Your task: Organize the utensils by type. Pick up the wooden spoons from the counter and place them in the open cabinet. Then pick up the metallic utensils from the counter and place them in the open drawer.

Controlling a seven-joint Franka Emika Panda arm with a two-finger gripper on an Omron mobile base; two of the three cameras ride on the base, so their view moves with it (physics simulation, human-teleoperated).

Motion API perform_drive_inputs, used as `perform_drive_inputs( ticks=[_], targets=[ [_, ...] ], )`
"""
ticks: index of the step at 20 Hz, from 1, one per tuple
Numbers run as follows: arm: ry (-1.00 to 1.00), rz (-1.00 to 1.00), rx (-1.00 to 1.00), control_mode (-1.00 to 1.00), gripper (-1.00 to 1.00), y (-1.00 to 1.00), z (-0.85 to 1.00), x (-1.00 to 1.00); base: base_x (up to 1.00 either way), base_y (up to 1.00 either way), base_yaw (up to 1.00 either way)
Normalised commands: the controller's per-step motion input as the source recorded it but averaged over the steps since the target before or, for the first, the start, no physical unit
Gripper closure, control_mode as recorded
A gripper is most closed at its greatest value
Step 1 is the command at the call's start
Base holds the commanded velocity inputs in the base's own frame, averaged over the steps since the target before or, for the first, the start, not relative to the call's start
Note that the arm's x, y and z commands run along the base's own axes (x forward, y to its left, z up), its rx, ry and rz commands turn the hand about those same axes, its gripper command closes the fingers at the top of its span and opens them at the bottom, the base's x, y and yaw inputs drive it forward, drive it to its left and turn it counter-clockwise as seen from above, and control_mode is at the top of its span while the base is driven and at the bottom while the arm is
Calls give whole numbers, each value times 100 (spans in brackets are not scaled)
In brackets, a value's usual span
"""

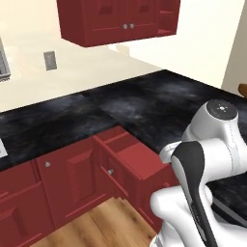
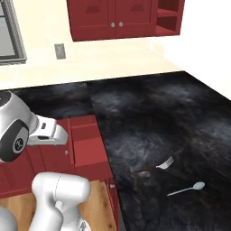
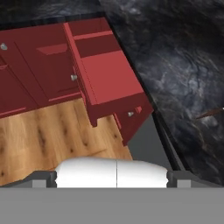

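Observation:
On the black counter, a silver fork with a dark handle lies near the front. A thin silver spoon lies just nearer than it. The fork's dark handle tip shows at the right edge of the hand view. The open drawer juts from the red floor cabinets, with a bare red inside. The open cabinet hangs on the wall above. My gripper hovers open over the floor in front of the drawer, holding nothing. The wooden spoons are out of view.
Red floor cabinets with silver knobs run left of the drawer above a wooden floor. A grey wall socket sits on the cream wall. A brown thing is cut off at the right edge of the left base view.

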Motion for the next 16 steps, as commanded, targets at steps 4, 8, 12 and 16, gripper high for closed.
perform_drive_inputs(
  ticks=[4,8,12,16],
  targets=[
    [0,0,0,100,-100,0,0,0,32,-30,0],
    [0,0,0,100,-100,0,0,0,22,-28,0],
    [0,0,0,100,-100,0,0,0,32,-21,0],
    [0,0,0,100,-100,0,0,0,60,-6,0]
  ],
)
